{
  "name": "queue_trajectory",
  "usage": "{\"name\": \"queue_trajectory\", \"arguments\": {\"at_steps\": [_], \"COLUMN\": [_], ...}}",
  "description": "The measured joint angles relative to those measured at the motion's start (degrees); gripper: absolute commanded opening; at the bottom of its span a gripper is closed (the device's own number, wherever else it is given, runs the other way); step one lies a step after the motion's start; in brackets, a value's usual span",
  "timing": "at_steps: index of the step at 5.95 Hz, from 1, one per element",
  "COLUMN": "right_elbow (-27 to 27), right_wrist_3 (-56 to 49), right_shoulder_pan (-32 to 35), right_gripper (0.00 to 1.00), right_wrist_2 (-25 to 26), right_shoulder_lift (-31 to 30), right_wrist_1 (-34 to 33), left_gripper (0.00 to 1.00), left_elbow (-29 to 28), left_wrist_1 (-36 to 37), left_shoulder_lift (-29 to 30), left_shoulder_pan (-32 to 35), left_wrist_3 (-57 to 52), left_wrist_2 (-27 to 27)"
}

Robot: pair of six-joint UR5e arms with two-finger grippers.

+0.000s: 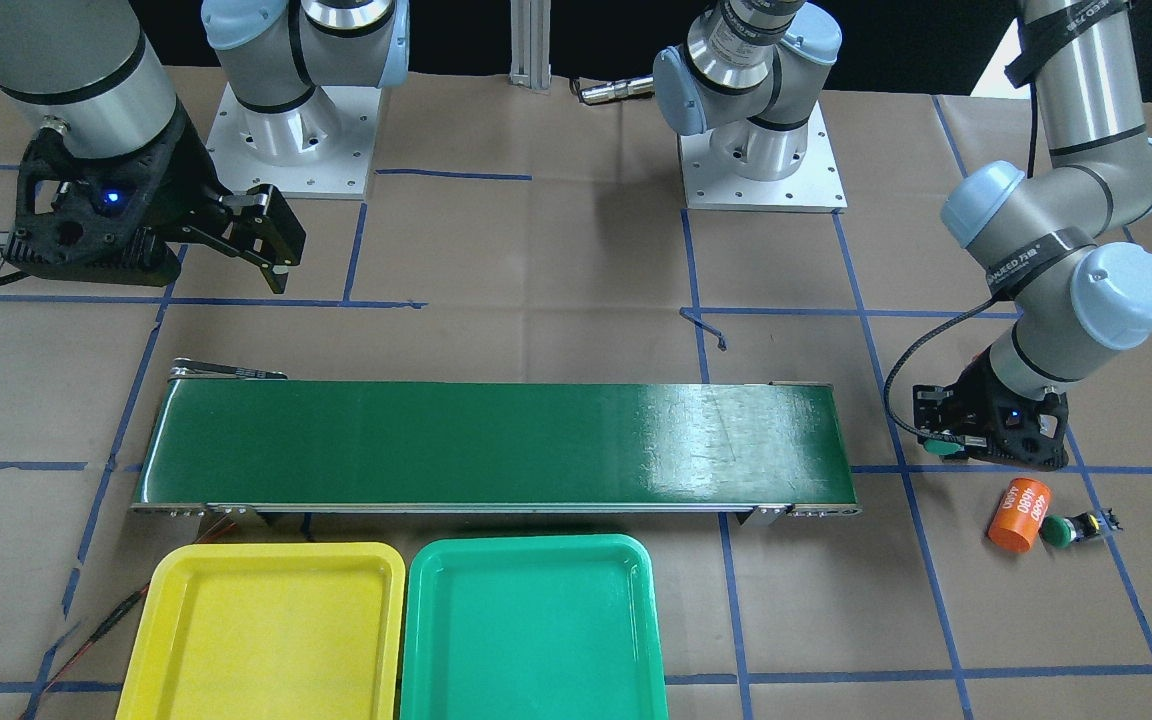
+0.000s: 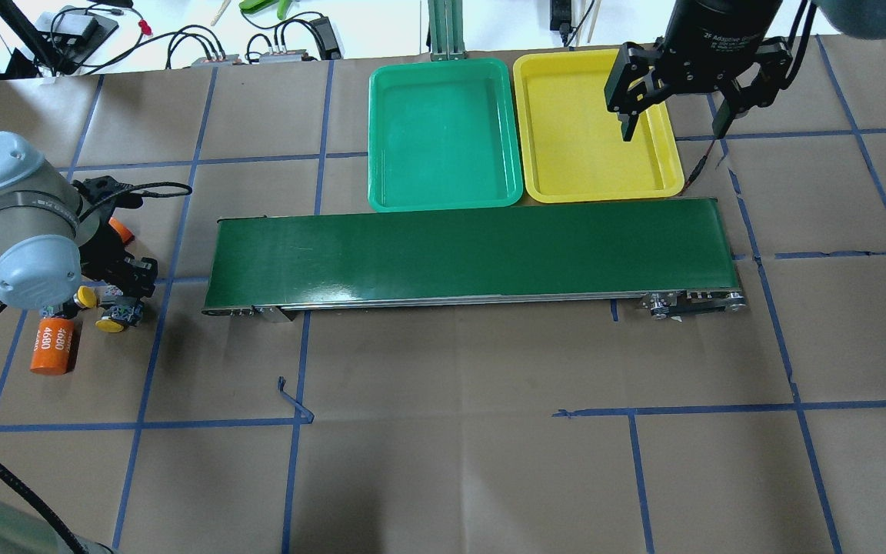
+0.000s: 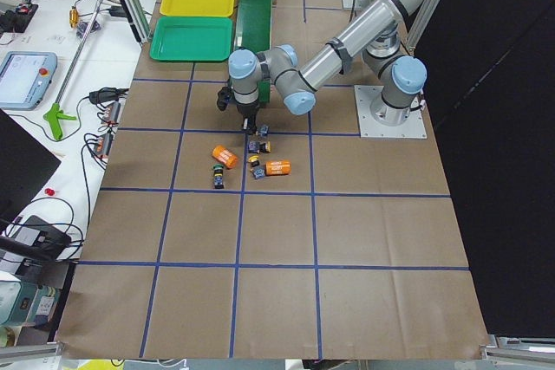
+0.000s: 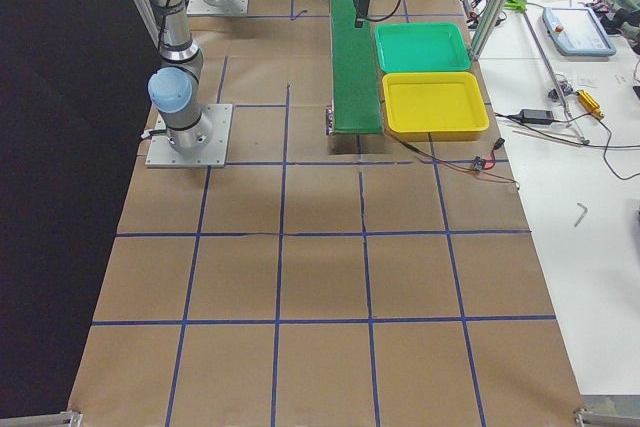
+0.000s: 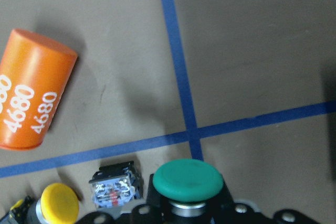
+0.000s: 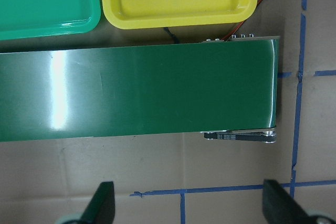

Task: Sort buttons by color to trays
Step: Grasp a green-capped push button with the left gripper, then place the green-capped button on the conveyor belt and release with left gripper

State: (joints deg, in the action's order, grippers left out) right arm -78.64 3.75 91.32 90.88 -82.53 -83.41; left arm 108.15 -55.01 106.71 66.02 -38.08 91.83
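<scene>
Left pincer (image 1: 948, 441) clamps green button (image 5: 189, 179); orange cylinder (image 5: 34, 95), 2 yellow buttons (image 2: 110, 325) crowd nearby.

Dark-green conveyor belt (image 1: 496, 445), orange cylinder marked 4680 (image 1: 1018, 513), brown paper-covered table (image 1: 536, 250), blue tape lines (image 1: 456, 176)

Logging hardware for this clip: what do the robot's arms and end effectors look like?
The left arm and right arm are silver-grey tubes with pale blue joint caps. A black strap with white lettering wraps the left arm, and a black cable loops to its wrist. The left end effector and right end effector are black and blocky, the right one with a small blue light.
</scene>
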Motion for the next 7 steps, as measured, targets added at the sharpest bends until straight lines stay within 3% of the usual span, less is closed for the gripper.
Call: {"name": "queue_trajectory", "arguments": {"at_steps": [4,7], "right_elbow": [0.02,-0.02], "right_wrist_3": [-0.36,-0.34], "right_shoulder_pan": [0.02,0.02], "right_gripper": [1.0,1.0], "right_wrist_2": [0.0,0.07], "right_shoulder_lift": [0.0,0.04], "right_wrist_1": [0.0,0.0], "left_gripper": [0.12,0.12], "left_elbow": [-2.98,-3.0], "left_wrist_1": [-10.19,-10.49], "left_shoulder_lift": [-5.64,-4.84], "left_shoulder_pan": [13.88,18.39], "left_wrist_3": [-20.98,-48.1], "left_wrist_2": [-0.87,-1.11]}}
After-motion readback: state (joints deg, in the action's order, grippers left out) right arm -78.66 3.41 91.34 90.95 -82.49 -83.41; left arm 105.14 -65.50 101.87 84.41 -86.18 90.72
